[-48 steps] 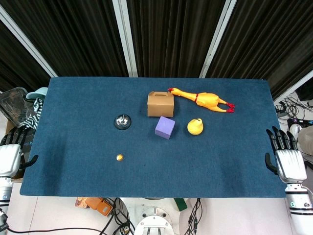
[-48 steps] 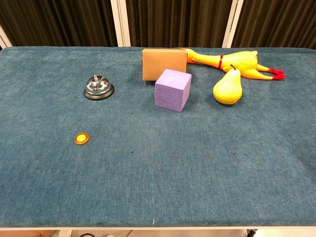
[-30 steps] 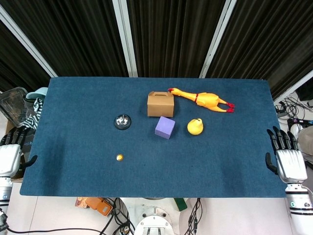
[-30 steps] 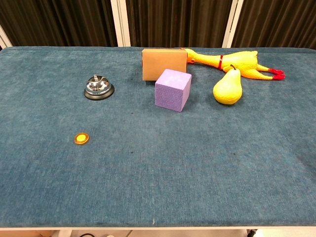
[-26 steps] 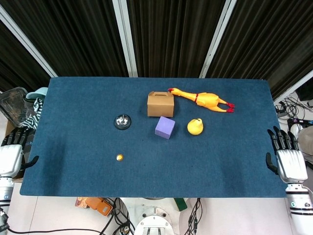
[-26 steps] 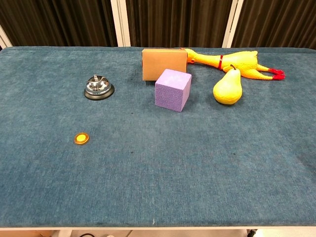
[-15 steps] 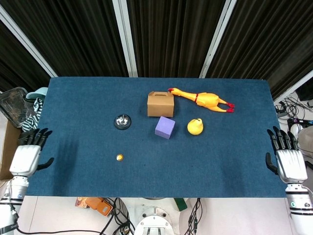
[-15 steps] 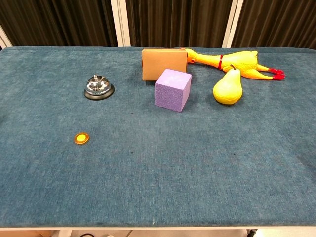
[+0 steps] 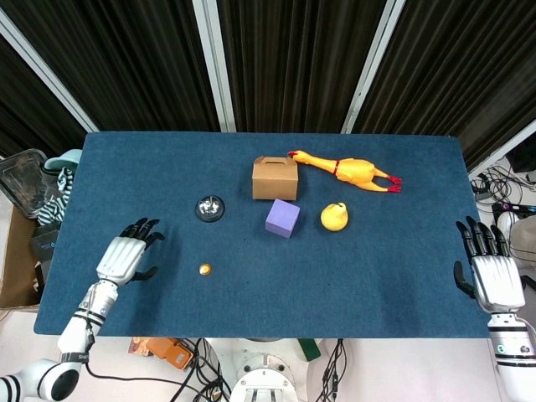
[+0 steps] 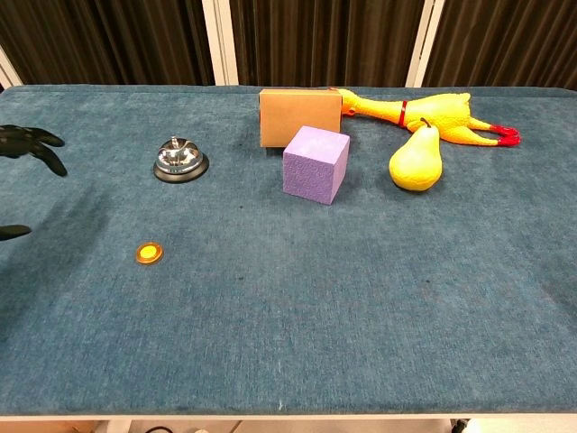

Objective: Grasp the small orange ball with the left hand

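Note:
The small orange ball (image 9: 204,269) (image 10: 149,253) lies on the blue table (image 9: 268,293), left of centre and toward the front. My left hand (image 9: 124,256) hovers over the table to the left of the ball, open, fingers spread, holding nothing. In the chest view only its dark fingertips (image 10: 34,142) show at the left edge. My right hand (image 9: 492,272) stays open past the table's right edge, far from the ball.
A silver bell (image 9: 210,207) (image 10: 179,160) stands behind the ball. Further right are a brown box (image 9: 275,177), a purple cube (image 9: 283,218), a yellow pear (image 9: 334,216) and a rubber chicken (image 9: 350,170). Boxes and clutter (image 9: 33,201) sit off the left edge.
My left hand has moved from beside the table's left edge inward over the table, toward the orange ball. The ball and the right hand have not moved.

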